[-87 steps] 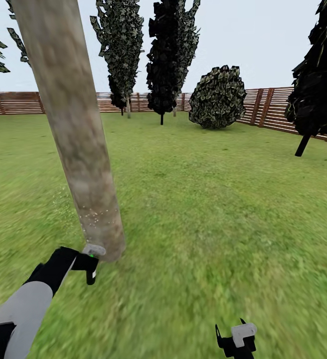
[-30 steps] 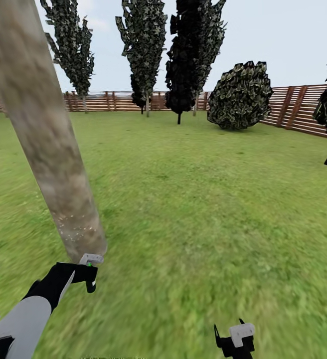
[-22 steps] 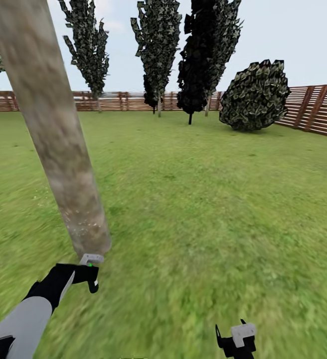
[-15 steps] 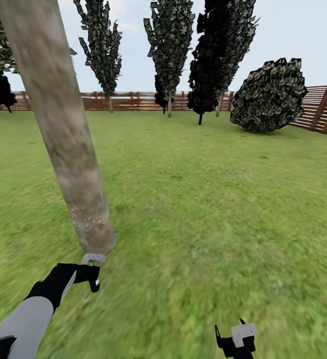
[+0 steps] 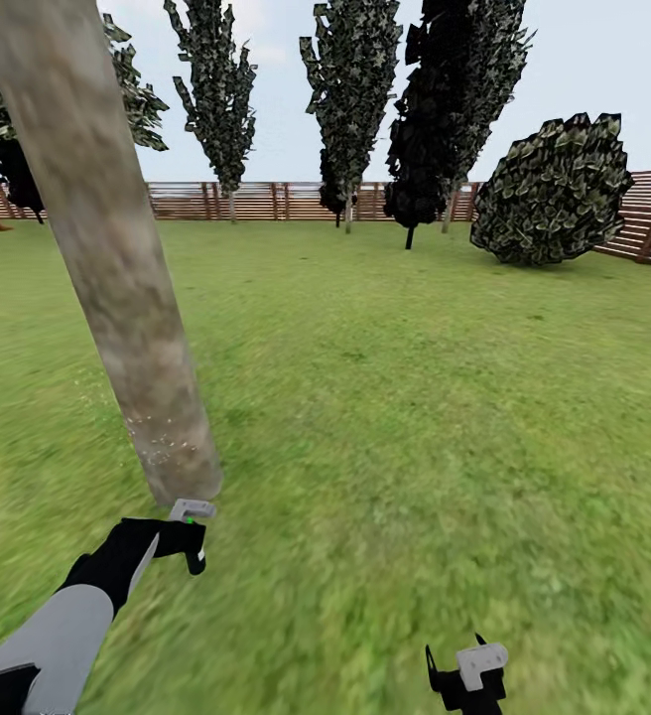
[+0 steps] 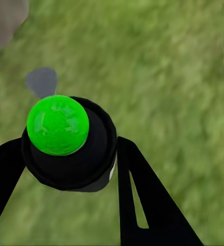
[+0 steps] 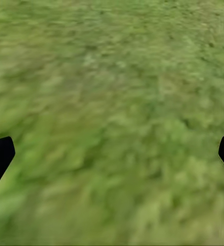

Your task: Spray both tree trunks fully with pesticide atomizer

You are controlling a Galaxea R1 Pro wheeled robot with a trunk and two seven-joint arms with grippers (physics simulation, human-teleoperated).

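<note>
One sprayer [image 6: 68, 143] we judge light, rigid; left gripper [image 6: 65, 169] clamps its body below the cap, right gripper [image 7: 112, 154] spread empty.

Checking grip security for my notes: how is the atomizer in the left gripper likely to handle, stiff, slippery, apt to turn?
The pesticide atomizer looks rigid, a hard black body with a green cap. Its rounded body could turn between the left gripper's fingers. It seems light for its size, held at arm's end near the tree trunk.
</note>
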